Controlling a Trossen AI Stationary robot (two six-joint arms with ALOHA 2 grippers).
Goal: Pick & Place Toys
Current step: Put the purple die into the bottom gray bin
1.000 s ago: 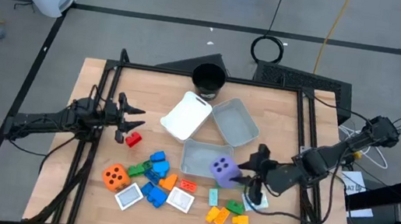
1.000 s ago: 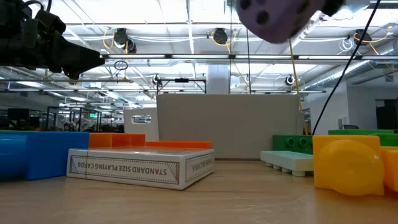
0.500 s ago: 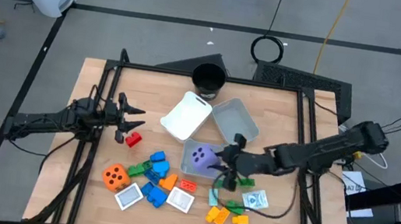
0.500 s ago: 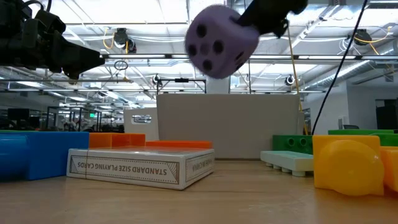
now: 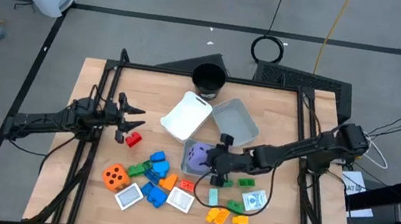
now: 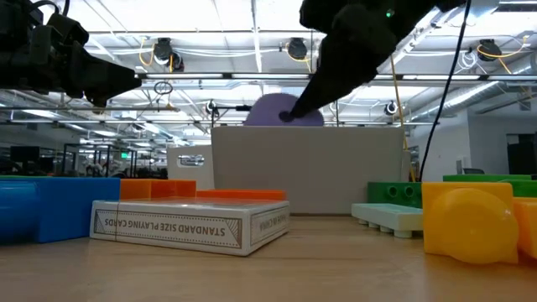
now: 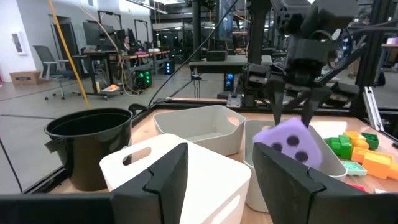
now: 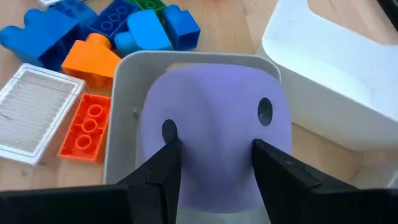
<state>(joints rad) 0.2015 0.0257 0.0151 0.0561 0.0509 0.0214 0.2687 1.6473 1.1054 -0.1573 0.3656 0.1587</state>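
My right gripper [image 5: 208, 160] is shut on the purple dotted die [image 8: 214, 137], which sits partly down inside the near grey tray [image 5: 188, 145]. In the low view the die's top [image 6: 284, 113] shows above the tray's wall [image 6: 310, 168]. Whether it rests on the tray's floor is hidden. My left gripper [image 5: 133, 117] waits open at the table's left, level, with nothing between its fingers. Other toys lie loose on the near part of the table: an orange die [image 5: 115, 175], blue blocks [image 5: 156, 161] and white tiles [image 5: 180, 200]. My right gripper pinches the purple die between its two fingers, one finger [image 8: 163, 165] on each of two opposite faces [image 8: 186, 134]. The fingers slant down from the table's right side. The die is tilted, its lower part inside the grey tray.
A white tray [image 5: 186, 115] and a second grey tray [image 5: 234, 122] lie just beyond the near tray, with a black cup [image 5: 208, 80] at the far edge. A red block [image 5: 133, 139] lies by my left gripper. Green and yellow blocks [image 5: 230, 210] lie near my right arm.
My right gripper has carried the purple die toward the table's left and down, rolling its wrist. The die was high above the blocks at the near right; it now sits partly sunk into the near grey tray. The grip has stayed shut.
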